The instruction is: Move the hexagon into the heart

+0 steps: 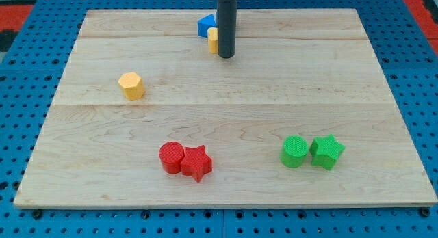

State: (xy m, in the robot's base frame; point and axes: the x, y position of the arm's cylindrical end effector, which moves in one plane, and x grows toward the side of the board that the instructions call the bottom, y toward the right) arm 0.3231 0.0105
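Observation:
A yellow hexagon (131, 85) lies alone on the wooden board (102, 163), at the view's left. My tip (226, 57) rests on the board near the view's top centre, far to the right of the hexagon. A small yellow block (213, 40) sits right against the rod's left side. It is partly hidden by the rod, so I cannot make out its shape. A blue block (205, 24) sits just above the yellow one, also partly behind the rod.
A red cylinder (171, 156) and a red star (196, 163) touch each other at the bottom centre. A green cylinder (294, 151) and a green star (327, 152) sit side by side at the bottom right.

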